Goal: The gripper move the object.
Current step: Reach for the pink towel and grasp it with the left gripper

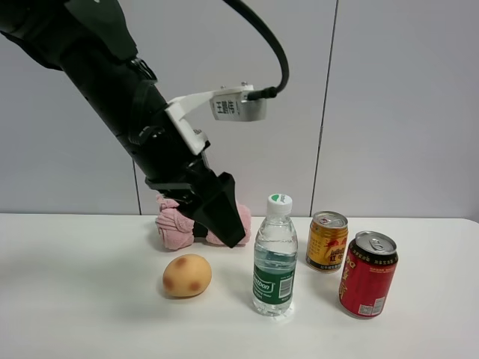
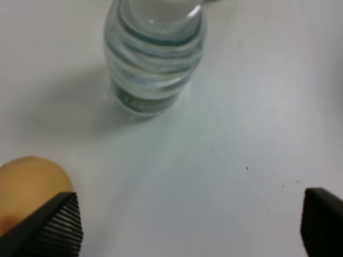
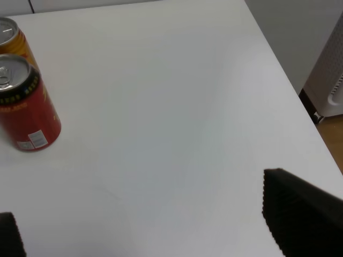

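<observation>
The pink rolled towel with a black band lies at the back of the white table, partly hidden behind my left gripper. The black claw on the thick black arm hangs in front of and over the towel's right half. In the left wrist view the left gripper is open and empty, with bare table between its fingers; the towel does not show there. My right gripper is open and empty over bare table, out of the exterior view.
A tan potato-like ball lies in front of the towel. A water bottle stands right of it, then a gold can and a red can. The table's right edge is near.
</observation>
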You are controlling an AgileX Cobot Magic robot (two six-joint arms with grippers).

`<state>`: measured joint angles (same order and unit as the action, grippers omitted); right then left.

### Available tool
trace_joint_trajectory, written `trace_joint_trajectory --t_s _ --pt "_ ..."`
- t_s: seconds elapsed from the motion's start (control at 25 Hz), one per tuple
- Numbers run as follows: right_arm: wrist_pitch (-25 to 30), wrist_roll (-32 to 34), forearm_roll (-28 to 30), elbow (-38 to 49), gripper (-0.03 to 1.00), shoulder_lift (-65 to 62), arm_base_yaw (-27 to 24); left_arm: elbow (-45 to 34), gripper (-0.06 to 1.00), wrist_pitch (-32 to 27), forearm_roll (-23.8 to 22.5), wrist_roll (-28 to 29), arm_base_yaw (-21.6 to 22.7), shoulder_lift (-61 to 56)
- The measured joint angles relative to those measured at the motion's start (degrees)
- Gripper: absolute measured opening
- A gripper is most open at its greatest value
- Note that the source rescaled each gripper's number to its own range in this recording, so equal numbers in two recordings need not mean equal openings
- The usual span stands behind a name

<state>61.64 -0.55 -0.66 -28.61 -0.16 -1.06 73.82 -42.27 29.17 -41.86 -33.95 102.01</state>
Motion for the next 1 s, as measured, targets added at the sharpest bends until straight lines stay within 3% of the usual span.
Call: trace_joint_trajectory --t_s 0.2,0.44,0.68,0.8,1.0 --pt "0.0 0.0 0.0 0.0 1.0 0.0 0.0 2.7 0.91 2.2 -4.7 0.8 -0.7 2.9" --pt "0.0 0.0 0.0 0.0 1.0 0.0 0.0 4.8 0.91 2.5 -15.0 5.5 -0.7 3.8" --pt "0.0 0.0 0.0 0.0 1.0 0.0 0.0 13.8 0.91 3.0 -26.4 9.5 -0.2 3.9" --pt "0.0 0.0 0.0 0.0 1.0 0.0 0.0 16.7 0.91 6.0 -30.3 5.0 1.2 3.9" --pt "0.0 0.0 0.0 0.0 1.0 0.0 0.0 17.0 0.91 11.2 -30.6 -7.1 3.6 4.5"
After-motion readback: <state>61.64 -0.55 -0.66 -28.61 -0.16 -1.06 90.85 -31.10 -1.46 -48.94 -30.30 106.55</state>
